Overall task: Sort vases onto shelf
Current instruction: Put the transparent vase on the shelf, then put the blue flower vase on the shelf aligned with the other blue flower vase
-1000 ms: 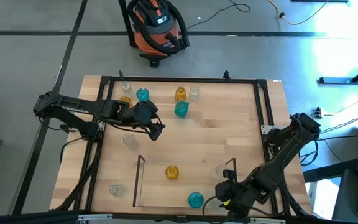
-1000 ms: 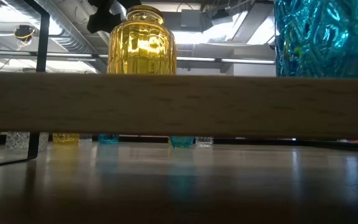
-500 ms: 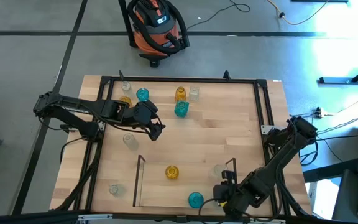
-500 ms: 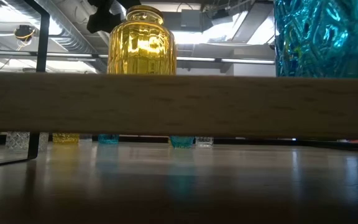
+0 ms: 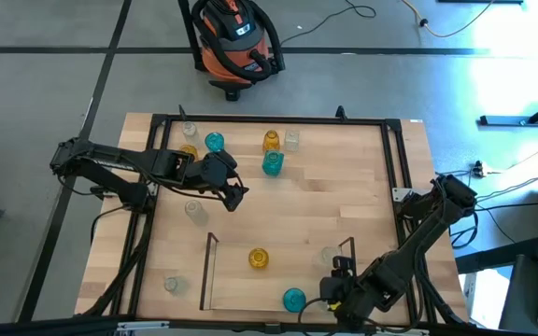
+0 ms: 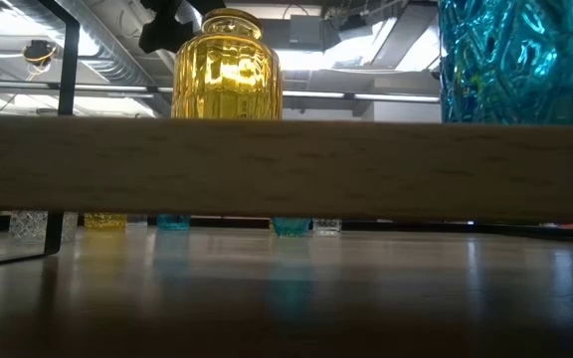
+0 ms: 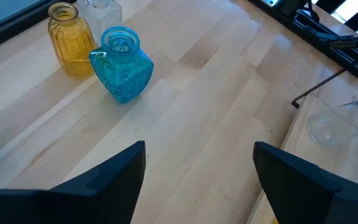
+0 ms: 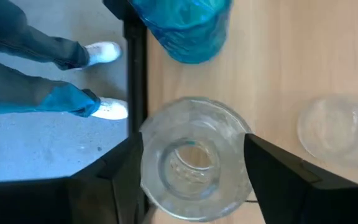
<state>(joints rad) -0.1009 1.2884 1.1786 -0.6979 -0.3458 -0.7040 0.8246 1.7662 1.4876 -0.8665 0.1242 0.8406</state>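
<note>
Your table (image 5: 325,177) keeps a broad bare stretch of wood through its middle and right side. The shelf (image 5: 209,271) sits at the near edge, a black metal bracket at each end; on it an amber vase (image 5: 258,258) and a teal vase (image 5: 293,300) stand upright, well apart. Your left gripper (image 5: 235,196) hovers over mid-table, fingers spread, holding nothing. Your right gripper (image 8: 194,180) sits at the shelf's near corner, fingers flanking an upright clear vase (image 8: 191,158), mouth toward the camera; whether they clamp it you cannot tell.
</note>
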